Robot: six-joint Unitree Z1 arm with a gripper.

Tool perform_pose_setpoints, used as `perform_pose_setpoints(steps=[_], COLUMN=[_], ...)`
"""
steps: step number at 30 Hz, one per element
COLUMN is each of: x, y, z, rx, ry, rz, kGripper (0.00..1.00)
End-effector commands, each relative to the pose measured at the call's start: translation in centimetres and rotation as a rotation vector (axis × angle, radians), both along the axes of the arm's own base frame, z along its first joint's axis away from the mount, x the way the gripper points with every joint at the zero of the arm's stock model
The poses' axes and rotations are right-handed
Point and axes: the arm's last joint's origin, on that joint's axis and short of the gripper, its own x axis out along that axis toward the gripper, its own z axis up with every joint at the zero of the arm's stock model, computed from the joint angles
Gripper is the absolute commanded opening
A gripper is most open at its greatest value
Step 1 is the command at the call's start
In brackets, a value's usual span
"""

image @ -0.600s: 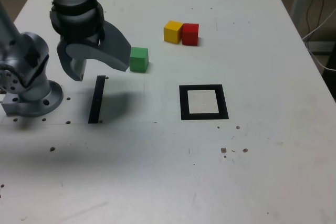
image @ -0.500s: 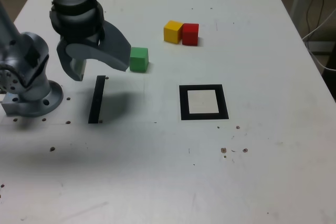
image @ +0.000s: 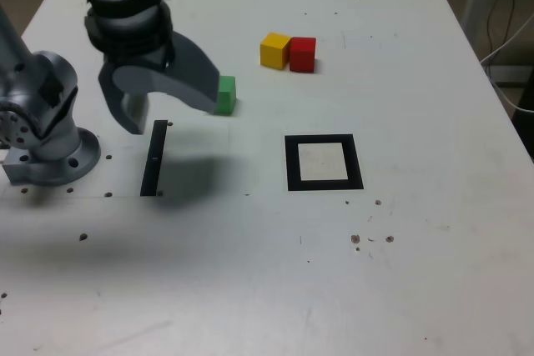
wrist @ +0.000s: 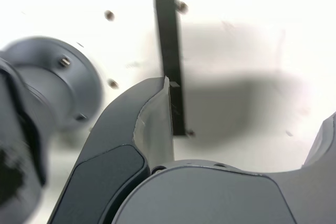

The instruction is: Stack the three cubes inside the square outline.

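1. The gripper (image: 177, 116) is hanging above the table (image: 400, 231), its jaws standing wide apart, pinching nothing.
2. The green cube (image: 227, 95) is sitting just beyond them, toward the exterior view's right, partly hidden.

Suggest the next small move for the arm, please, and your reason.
Probably carry the open pincer over to the red cube: nothing is between its jaws, and the square outline holds no cube.
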Motion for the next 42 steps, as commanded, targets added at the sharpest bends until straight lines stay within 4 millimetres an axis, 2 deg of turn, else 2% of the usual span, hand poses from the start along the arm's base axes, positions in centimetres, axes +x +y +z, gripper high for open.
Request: perform_pose_setpoints(steps=[1,8,13,20,24,29,34,38,42], x=[1.3,5.7,10.0,16.2,18.4,19.9,20.2,19.6,18.1], y=[-0.4,-0.8,-0.1,3.0,5.6,9.3,12.1,14.1,16.0], z=[0.6,3.6,5.8,7.0,6.7,5.7,5.3,5.5,5.3], rx=[-0.035,-0.079,-0.100,-0.100,-0.093,-0.087,-0.059,-0.035,-0.025], ry=[-0.035,-0.131,-0.158,-0.136,-0.107,-0.105,-0.138,-0.159,-0.134], rz=[0.004,0.054,0.168,0.356,0.496,0.662,0.793,0.887,0.970], kGripper=[1.00,1.00,1.00,0.99,0.99,0.99,0.99,0.99,0.99])
